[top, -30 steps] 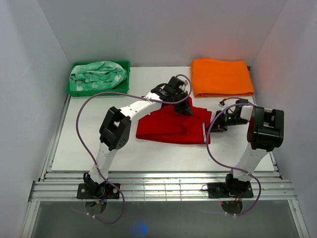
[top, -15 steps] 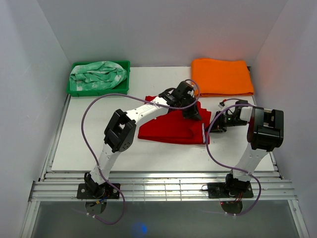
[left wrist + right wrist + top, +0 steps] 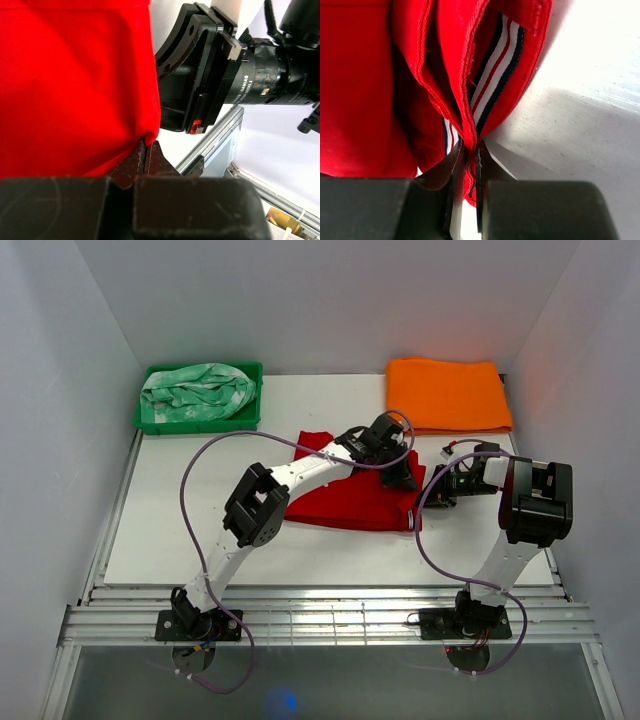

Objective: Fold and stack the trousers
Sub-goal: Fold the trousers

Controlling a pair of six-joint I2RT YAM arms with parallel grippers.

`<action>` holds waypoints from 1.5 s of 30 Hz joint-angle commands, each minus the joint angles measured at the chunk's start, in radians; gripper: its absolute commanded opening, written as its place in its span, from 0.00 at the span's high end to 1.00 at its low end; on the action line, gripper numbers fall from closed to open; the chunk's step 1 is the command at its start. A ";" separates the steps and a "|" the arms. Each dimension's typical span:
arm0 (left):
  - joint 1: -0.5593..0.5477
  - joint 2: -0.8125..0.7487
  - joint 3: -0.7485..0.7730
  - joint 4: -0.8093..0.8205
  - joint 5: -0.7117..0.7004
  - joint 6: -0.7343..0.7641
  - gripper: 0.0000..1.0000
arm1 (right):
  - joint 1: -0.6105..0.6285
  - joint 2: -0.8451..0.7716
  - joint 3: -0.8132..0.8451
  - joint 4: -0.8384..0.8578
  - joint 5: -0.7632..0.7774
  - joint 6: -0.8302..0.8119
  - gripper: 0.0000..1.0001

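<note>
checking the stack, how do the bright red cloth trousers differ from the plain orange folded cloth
The bright red cloth trousers lie mid-table; the plain orange folded cloth lies at the far right. The left gripper and right gripper are both shut on the trousers; nothing touches the orange cloth. The trousers' outline is uneven; the orange cloth is a neat rectangle. Both rest on the white table.

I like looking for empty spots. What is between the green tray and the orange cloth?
Nothing. Only bare white table lies between the green tray and the orange cloth, as the top view shows.
</note>
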 commanded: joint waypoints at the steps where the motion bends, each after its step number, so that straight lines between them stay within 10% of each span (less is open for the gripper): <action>1: -0.035 -0.006 0.050 0.075 0.054 -0.043 1.00 | 0.028 -0.020 -0.006 0.020 -0.031 0.011 0.92; 6: -0.038 0.018 0.030 0.093 0.054 -0.058 1.00 | 0.028 -0.023 -0.010 0.013 -0.033 0.003 0.92; 10: -0.021 0.012 0.027 0.110 0.057 -0.035 0.70 | 0.028 -0.023 -0.003 0.000 -0.027 -0.012 0.92; 18: 0.074 -0.170 -0.089 0.075 0.065 0.147 0.40 | 0.027 -0.014 0.057 -0.058 0.047 -0.046 0.80; 25: 0.288 -0.495 -0.422 0.143 0.195 0.357 0.37 | -0.097 -0.106 0.207 -0.277 0.246 -0.257 0.34; 28: 0.461 -0.615 -0.578 0.248 0.490 0.461 0.33 | -0.140 -0.129 0.389 -0.407 0.231 -0.370 0.22; 35: 0.610 -0.674 -0.830 0.450 0.749 0.453 0.31 | -0.015 -0.178 0.476 -0.520 -0.121 -0.312 0.21; 45: 0.632 -0.519 -1.004 0.789 0.835 0.267 0.31 | 0.246 -0.105 0.054 -0.239 -0.252 -0.230 0.24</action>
